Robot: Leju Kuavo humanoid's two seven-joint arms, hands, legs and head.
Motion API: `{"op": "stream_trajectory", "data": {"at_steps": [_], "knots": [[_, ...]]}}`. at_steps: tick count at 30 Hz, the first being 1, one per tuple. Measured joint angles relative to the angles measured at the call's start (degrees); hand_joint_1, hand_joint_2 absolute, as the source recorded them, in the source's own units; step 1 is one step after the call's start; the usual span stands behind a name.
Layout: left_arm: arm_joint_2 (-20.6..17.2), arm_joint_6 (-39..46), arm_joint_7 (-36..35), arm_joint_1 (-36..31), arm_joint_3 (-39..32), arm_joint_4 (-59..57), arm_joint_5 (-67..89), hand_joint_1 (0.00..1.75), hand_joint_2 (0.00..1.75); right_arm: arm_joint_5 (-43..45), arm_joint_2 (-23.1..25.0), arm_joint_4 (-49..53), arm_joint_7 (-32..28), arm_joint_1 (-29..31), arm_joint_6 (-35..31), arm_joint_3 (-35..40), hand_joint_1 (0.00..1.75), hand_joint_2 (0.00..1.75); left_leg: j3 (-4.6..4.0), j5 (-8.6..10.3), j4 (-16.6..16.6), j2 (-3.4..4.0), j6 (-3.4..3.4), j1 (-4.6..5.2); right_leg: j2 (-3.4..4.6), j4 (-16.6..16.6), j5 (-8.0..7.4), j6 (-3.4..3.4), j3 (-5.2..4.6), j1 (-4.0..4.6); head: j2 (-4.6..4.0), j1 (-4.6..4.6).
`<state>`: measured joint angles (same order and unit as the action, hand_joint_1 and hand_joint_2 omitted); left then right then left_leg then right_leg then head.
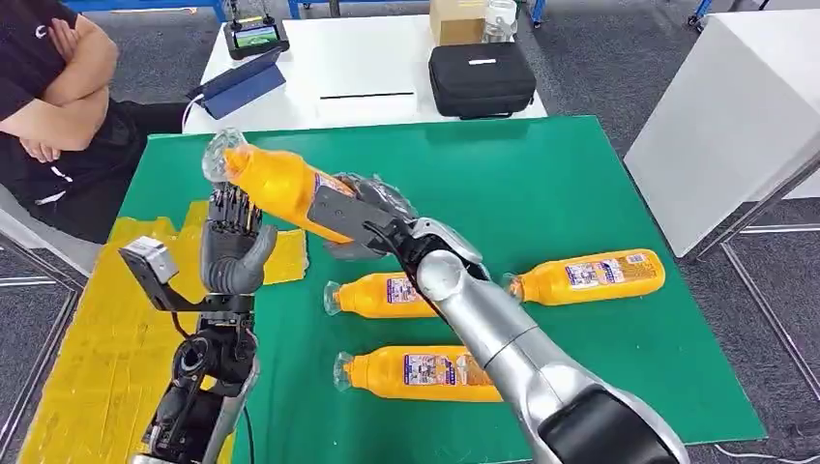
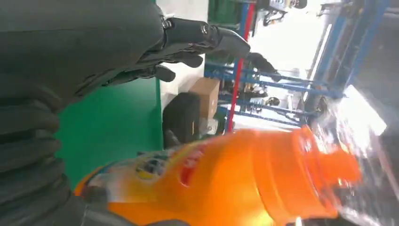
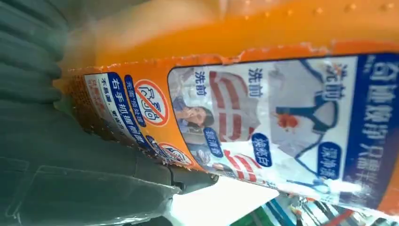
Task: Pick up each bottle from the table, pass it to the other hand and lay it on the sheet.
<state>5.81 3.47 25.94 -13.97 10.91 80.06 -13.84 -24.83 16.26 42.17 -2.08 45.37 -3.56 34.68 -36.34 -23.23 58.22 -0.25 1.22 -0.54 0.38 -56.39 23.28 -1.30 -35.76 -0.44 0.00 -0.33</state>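
A: What lies nearest on the green felt-like table cover (image 1: 541, 184)?

B: A smooth orange plastic bottle with a clear cap and printed label (image 1: 418, 372), on its side, partly behind the silver right forearm. Just beyond it lie two more of the same kind, a second orange bottle (image 1: 379, 294) and a third orange bottle (image 1: 590, 275), both on their sides, caps pointing left.

A: And the hands?

B: The right hand (image 1: 360, 215) grips a raised orange bottle with a glossy label (image 1: 280, 186) around its body, tilted, clear cap up and to the left. The left hand (image 1: 232, 246) stands upright just under the bottle's neck end, dark fingers (image 1: 230, 208) spread and holding nothing. In the left wrist view that bottle (image 2: 235, 183) lies across the palm side; whether it touches, I cannot tell.

A: Around that?

B: A crinkled yellow sheet (image 1: 97, 338) lies on the left part of the cover. Farther off, a white table (image 1: 377, 68) carries a black zipped case (image 1: 482, 79), a cardboard box (image 1: 457, 19) and a blue folder (image 1: 242, 85). A person with folded arms (image 1: 53, 87) sits at far left.
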Motion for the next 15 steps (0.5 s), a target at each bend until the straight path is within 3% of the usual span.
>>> {"op": "stream_trajectory", "data": {"at_steps": [8, 15], "knots": [[-0.24, 8.5, -0.32, -0.5, 1.9, 0.0, 8.33, 0.0, 1.75, -2.77, 1.18, -2.21, 1.68, 0.69, -0.3, 2.05, 1.75, 1.75, -0.02, 0.0, 0.0, -0.01, 0.0, 0.01, -0.01, 0.01, 0.0, 0.0, 0.0, -0.01, 0.0, 0.0], [-0.79, 9.78, -2.64, -0.48, 3.85, 0.0, 10.12, 0.0, 1.75, -4.31, 1.38, -2.63, 1.75, 0.67, -0.46, 3.23, 1.75, 1.75, -0.02, 0.0, 0.0, 0.0, 0.0, 0.01, 0.0, 0.01, 0.0, 0.0, -0.02, 0.0, 0.0, 0.0]]}}
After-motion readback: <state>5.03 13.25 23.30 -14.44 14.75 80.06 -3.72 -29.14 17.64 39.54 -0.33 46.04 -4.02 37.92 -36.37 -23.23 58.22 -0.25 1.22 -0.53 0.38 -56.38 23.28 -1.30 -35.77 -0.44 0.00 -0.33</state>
